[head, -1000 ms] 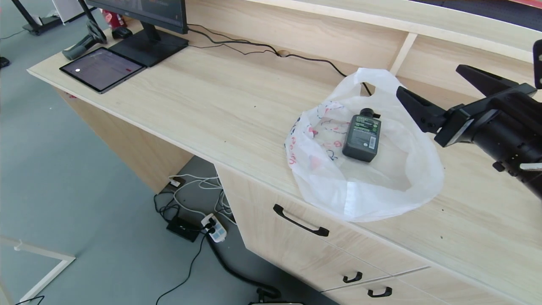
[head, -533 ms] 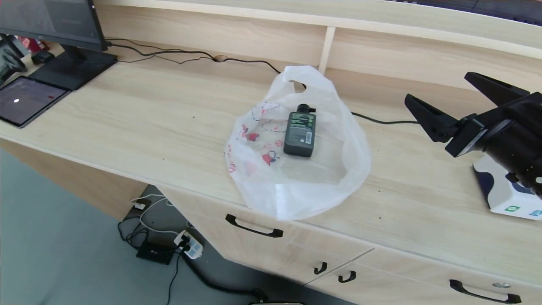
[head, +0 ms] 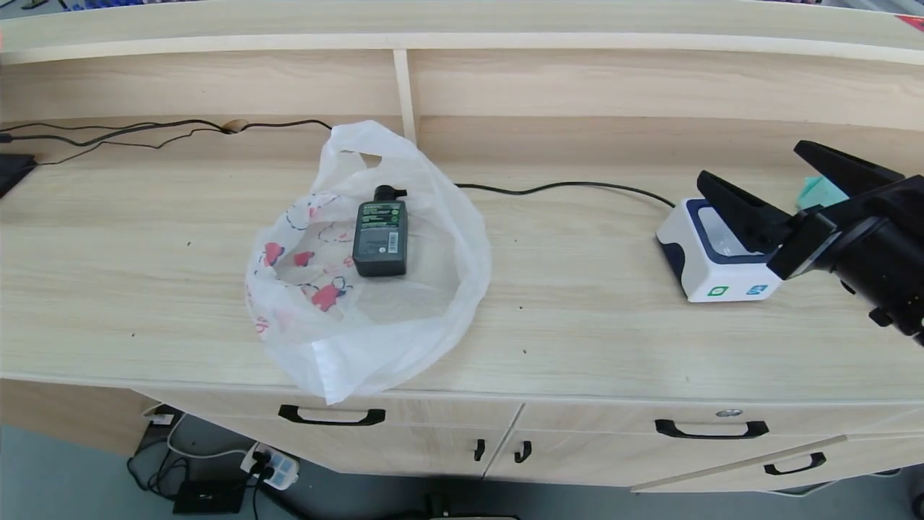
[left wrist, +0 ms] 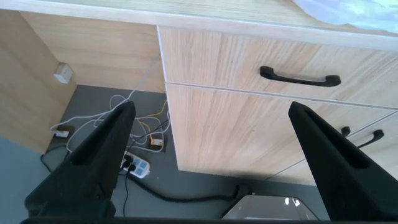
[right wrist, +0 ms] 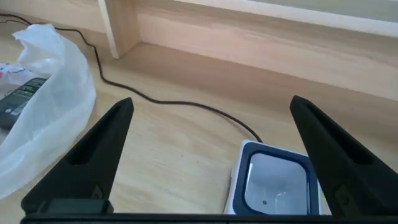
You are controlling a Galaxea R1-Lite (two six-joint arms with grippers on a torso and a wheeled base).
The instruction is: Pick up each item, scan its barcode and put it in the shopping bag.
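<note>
A white plastic shopping bag (head: 426,238) lies open on the wooden counter (head: 577,318), with a dark bottle (head: 380,232) lying flat inside it. The bag (right wrist: 56,112) and a bit of the bottle (right wrist: 22,99) also appear in the right wrist view. A white and blue barcode scanner box (head: 704,260) stands on the counter at the right, and again under my right gripper (right wrist: 273,180). My right gripper (head: 765,184) hovers open above the scanner, holding nothing. My left gripper (left wrist: 211,162) is open below the counter's edge, facing the drawer fronts (left wrist: 261,118).
A black cable (head: 570,188) runs across the counter from the scanner toward the back wall. A raised back shelf with a vertical divider (head: 404,94) borders the counter. Something teal (head: 819,191) sits to the right of the scanner. Drawers with black handles (head: 332,416) are below, cables and a power strip (head: 271,466) on the floor.
The head camera has swung to the right: the monitor and tablet have left the picture and the scanner box has come fully in. The bottle stays in the bag; the right gripper stays open.
</note>
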